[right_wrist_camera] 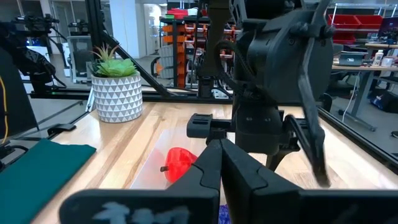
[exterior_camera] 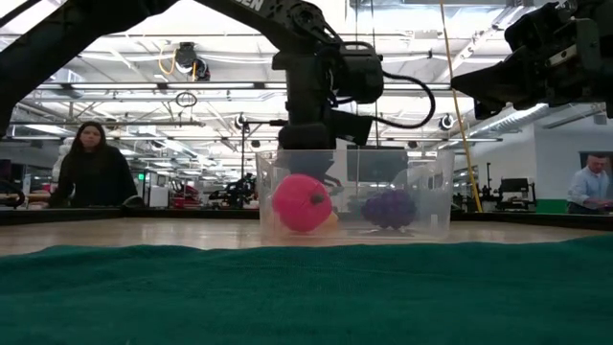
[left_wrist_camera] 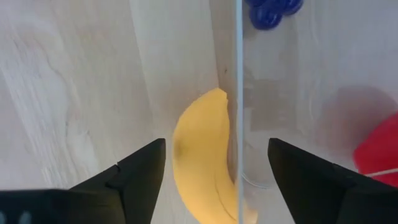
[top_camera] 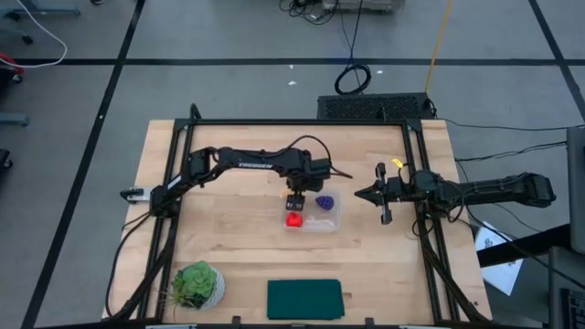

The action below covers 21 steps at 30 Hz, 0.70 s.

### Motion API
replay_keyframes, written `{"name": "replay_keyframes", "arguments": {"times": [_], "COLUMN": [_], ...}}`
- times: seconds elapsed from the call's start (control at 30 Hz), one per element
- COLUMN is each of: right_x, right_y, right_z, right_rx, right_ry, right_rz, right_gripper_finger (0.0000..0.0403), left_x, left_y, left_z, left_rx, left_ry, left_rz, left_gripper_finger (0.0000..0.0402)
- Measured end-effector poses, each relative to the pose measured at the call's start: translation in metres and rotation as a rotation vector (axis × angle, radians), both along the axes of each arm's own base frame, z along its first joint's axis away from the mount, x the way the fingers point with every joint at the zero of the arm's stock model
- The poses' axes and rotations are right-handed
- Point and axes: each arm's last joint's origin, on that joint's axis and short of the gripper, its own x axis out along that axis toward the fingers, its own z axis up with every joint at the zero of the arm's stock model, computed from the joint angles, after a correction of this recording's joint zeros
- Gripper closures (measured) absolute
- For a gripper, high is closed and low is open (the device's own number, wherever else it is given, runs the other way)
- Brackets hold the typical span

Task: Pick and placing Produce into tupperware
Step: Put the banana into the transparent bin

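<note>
Left gripper (left_wrist_camera: 211,171) wide open over banana (left_wrist_camera: 202,158) beside tupperware (exterior_camera: 436,196) wall, positioned to grasp; right gripper (top_camera: 374,194) closed, waiting aside.

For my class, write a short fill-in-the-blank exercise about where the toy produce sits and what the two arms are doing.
1. The red fruit and the purple grapes lie inside the clear ____.
2. The left gripper hangs open over the yellow ____.
3. The right gripper has its fingers ____ beside the tupperware.
4. The potted plant stands beside a dark ____ cloth.

Missing words: tupperware; banana; shut; green
</note>
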Motion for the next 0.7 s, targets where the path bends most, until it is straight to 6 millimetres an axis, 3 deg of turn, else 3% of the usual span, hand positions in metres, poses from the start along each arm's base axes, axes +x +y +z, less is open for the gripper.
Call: {"name": "replay_keyframes", "arguments": {"times": [0.37,0.57,0.7], "right_x": [0.0,0.0,0.0], "right_y": [0.0,0.0,0.0], "right_z": [0.0,-0.001,-0.001], "right_rx": [0.0,0.0,0.001], "right_ry": [0.005,0.007,0.008], "right_rz": [0.0,0.0,0.0], "right_gripper_finger": [0.0403,0.0403,0.0403], "left_x": [0.004,0.006,0.004], "left_y": [-0.001,0.003,0.019], "left_z": [0.032,0.052,0.057], "left_rx": [-0.016,0.007,0.025], "left_ry": [-0.023,-0.057,-0.072], "left_rz": [-0.029,-0.05,-0.026], "left_gripper_finger": [0.0067,0.0074,0.0086]}}
